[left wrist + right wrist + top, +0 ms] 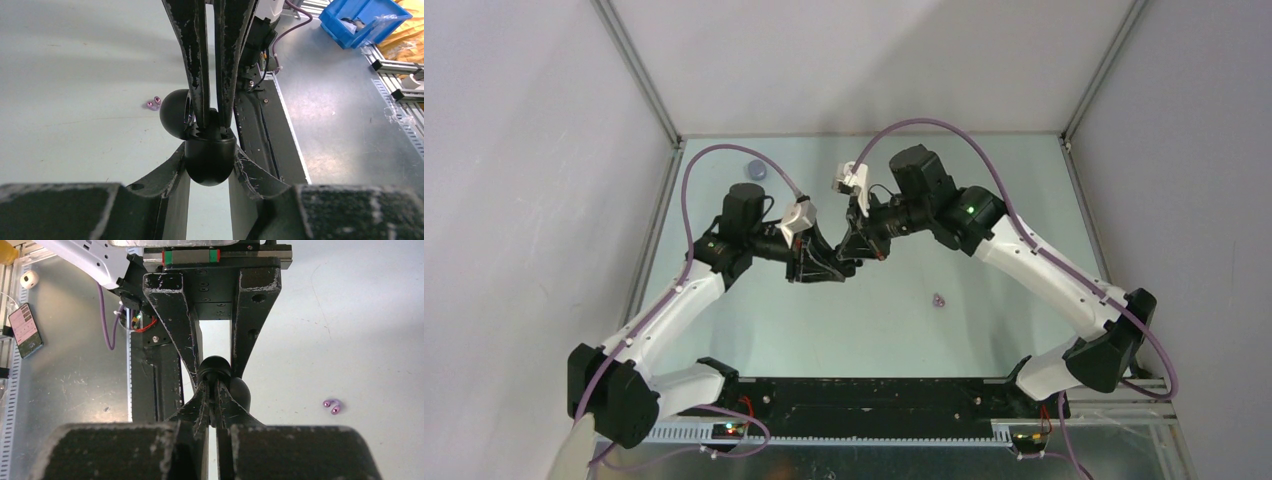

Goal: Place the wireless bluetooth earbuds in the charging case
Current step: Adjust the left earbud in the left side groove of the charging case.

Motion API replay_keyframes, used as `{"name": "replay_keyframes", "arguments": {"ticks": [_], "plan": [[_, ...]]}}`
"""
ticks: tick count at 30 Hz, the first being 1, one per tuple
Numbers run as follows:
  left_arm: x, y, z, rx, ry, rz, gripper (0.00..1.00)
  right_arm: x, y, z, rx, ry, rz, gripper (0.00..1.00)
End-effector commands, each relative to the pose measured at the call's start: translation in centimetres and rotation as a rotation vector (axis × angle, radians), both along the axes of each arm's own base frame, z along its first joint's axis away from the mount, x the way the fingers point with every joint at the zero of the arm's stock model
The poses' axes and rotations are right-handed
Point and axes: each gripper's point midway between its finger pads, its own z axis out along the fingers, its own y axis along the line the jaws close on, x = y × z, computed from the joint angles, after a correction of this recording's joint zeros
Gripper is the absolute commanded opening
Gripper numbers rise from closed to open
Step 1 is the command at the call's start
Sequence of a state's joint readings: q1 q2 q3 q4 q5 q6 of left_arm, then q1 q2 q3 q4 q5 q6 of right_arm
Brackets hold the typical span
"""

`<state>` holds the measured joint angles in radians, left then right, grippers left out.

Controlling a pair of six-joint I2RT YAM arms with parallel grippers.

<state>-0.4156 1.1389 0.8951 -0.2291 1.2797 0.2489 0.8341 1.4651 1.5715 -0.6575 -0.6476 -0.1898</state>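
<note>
Risk: right gripper (216,390), clamped tight at mouth of glossy black round charging case (210,170), may lever it from left gripper (210,155), half-open around it. I see no bud between tips; two tiny lilac earbuds (938,299) lie on table (1010,181).

Two lilac earbuds (153,103), one black charging case (210,165), one bluish round object (756,170), two robot arms (674,300)

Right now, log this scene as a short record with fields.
left fingers: clamped on the rounded base of the black charging case
lid: swung open to one side
right fingers: shut, tips at the case's open top; cannot tell whether they hold a bud
lilac earbuds: two, lying together on the table, apart from both arms
</note>
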Motion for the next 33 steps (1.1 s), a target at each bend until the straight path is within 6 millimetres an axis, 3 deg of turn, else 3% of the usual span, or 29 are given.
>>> {"name": "replay_keyframes", "arguments": {"ticks": [1, 3, 6, 12, 16, 22, 28, 33], "plan": [[-0.4, -0.1, 1.4, -0.040, -0.074, -0.039, 0.00, -0.3, 1.5, 0.2, 0.040, 0.004, 0.032, 0.00], [-0.5, -0.1, 1.5, -0.041, -0.077, -0.040, 0.00, -0.2, 1.3, 0.1, 0.028, -0.013, 0.032, 0.07], [-0.5, -0.1, 1.5, -0.041, -0.076, -0.041, 0.00, -0.4, 0.8, 1.7, 0.037, -0.056, 0.038, 0.27], [-0.5, -0.1, 1.5, -0.041, -0.078, -0.040, 0.00, -1.2, -0.9, 4.8, 0.058, -0.118, 0.050, 0.39], [-0.4, -0.1, 1.5, -0.040, -0.077, -0.040, 0.00, -1.1, -1.7, 5.7, 0.074, -0.139, 0.037, 0.38], [-0.5, -0.1, 1.4, -0.040, -0.071, -0.043, 0.00, 0.8, -2.0, 4.7, 0.057, -0.180, -0.039, 0.21], [-0.6, -0.1, 1.6, -0.042, -0.073, -0.049, 0.00, 4.9, -2.7, 1.5, -0.035, -0.238, -0.206, 0.09], [-0.7, -0.1, 1.5, -0.042, -0.074, -0.051, 0.00, 5.0, -2.5, -1.2, -0.095, -0.216, -0.175, 0.06]]}}
